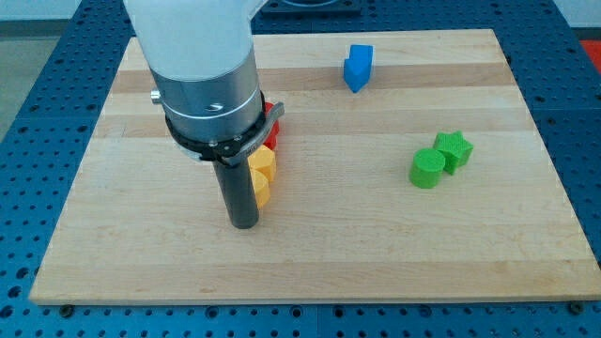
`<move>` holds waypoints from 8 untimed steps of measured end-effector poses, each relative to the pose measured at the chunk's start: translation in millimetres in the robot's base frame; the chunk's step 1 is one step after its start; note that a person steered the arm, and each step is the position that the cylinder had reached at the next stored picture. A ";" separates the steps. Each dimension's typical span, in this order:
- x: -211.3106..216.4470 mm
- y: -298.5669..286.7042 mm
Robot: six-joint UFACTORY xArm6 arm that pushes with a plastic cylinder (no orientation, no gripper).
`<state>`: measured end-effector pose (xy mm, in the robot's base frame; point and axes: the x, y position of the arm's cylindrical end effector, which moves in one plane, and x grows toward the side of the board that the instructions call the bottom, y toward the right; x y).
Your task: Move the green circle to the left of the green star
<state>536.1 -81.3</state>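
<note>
The green circle (426, 169) sits at the view's right, touching the lower left side of the green star (454, 150). My tip (244, 223) rests on the board at the view's left centre, far from both green blocks. It stands right beside a yellow block (261, 173), on that block's lower left.
A blue block (358, 67) lies near the view's top centre. A red block (272, 127) shows partly behind my arm, just above the yellow block. The wooden board (376, 253) ends close to the view's bottom edge, with a blue perforated table around it.
</note>
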 end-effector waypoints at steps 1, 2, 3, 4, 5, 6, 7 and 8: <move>0.0 0.0; 1.0 13.7; 2.2 52.1; 2.2 100.1; 1.7 153.1; -8.6 196.0; -20.5 232.3; -31.8 237.5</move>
<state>504.3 156.2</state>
